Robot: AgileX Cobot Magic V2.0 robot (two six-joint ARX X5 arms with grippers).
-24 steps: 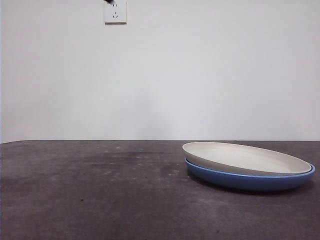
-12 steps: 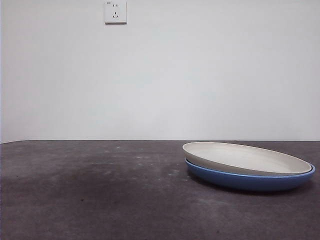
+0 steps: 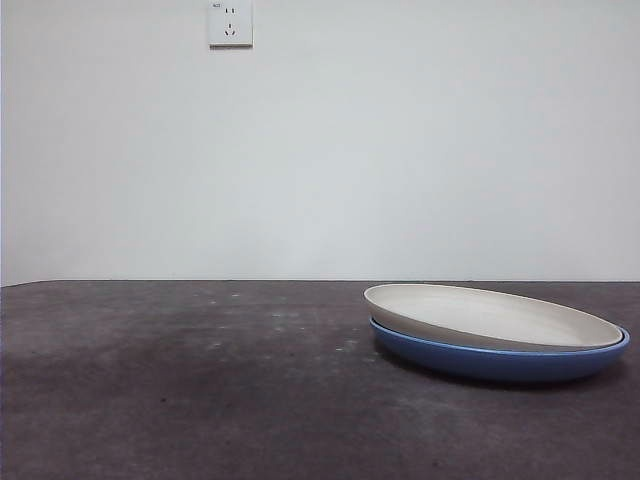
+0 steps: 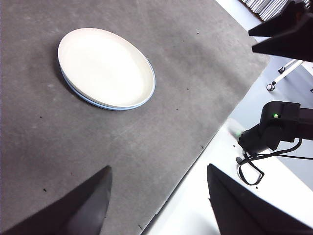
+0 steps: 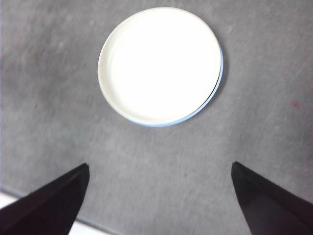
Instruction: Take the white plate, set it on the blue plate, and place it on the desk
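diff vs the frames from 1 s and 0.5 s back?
A black arm tip at the front view's top edge by the wall socket, seen a second ago, has left the view. The white plate remains stacked on the blue plate on the desk, unmoved.

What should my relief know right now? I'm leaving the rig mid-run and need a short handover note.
Left gripper: open, empty, high above the desk.
Right gripper: open, empty, high over the plates.
White plate sits in the blue plate, tilted and slightly off-centre, on the desk.
Done: white plate stacked on blue.
Left: judging by the task, take the white plate back off the blue one and put it on the desk.
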